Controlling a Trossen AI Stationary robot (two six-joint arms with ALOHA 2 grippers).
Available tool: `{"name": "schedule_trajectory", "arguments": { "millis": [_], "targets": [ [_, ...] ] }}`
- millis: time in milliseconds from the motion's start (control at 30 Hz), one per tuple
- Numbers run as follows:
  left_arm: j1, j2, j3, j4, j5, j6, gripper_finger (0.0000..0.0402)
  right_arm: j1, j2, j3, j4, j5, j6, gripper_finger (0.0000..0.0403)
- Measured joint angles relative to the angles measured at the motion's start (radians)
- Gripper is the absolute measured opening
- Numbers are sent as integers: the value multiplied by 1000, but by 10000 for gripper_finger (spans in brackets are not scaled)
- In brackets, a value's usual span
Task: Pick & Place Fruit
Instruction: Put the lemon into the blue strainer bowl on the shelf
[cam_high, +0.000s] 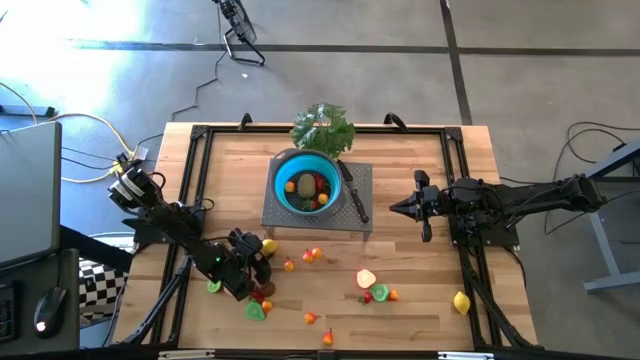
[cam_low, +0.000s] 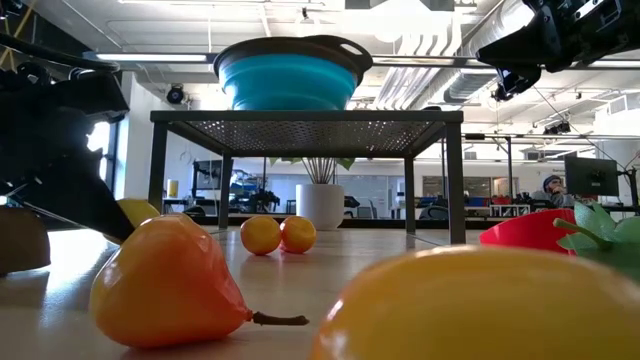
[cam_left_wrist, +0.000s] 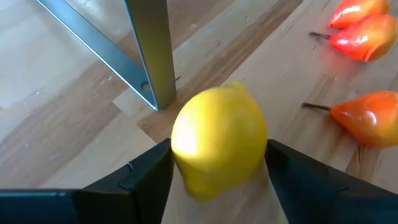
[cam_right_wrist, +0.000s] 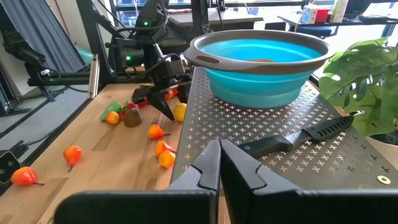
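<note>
We see the left arm reaching diagonally from the table's 9 o'clock edge toward 6 o'clock, bent low, its left gripper (cam_high: 262, 256) down at the board beside the stand (cam_high: 280, 212) corner. In the left wrist view a lemon (cam_left_wrist: 219, 140) sits between the two dark fingers (cam_left_wrist: 146, 177), both pads right against its sides, so we read the fingers as grasping the lemon; the lemon looks to be resting on the wood just by the stand's metal leg (cam_left_wrist: 151, 50). Three orange-red pears (cam_left_wrist: 367, 118) lie near, toward 3 o'clock of the lemon in the high view. The right arm stretches in from the 3 o'clock edge, held level above the table, the right gripper (cam_high: 398, 208) pointing at 9 o'clock toward the stand, fingers clenched together on nothing, as the right wrist view shows with its tips (cam_right_wrist: 219, 163) touching. The blue bowl (cam_high: 308, 181) sits on the stand at the table's 12 o'clock side and already has several fruit (cam_high: 311, 188) inside. A knife (cam_high: 354, 198) lies on the stand at 3 o'clock of the bowl, a leafy bunch (cam_high: 323, 127) at the bowl's 12 o'clock. The rest of the fruit is scattered over the 6 o'clock half of the table (cam_high: 430, 300): green and brown bits (cam_high: 257, 305) by the left gripper, a cream slice (cam_high: 366, 279) with red and green pieces mid-table, a second lemon (cam_high: 461, 302) toward 4 o'clock.
</note>
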Motion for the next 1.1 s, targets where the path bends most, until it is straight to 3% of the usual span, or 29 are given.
{"name": "schedule_trajectory", "arguments": {
  "millis": [233, 767, 1100],
  "targets": [
    [0, 0, 0, 0, 20, 0, 208, 0, 0, 0, 0, 0, 0, 3],
    [0, 0, 0, -4, -14, 0, 207, 0, 0, 0, 0, 0, 0, 3],
    [0, 0, 0, -4, -9, -32, 291, 0, 0, 0, 0, 0, 0, 3]
  ]
}}
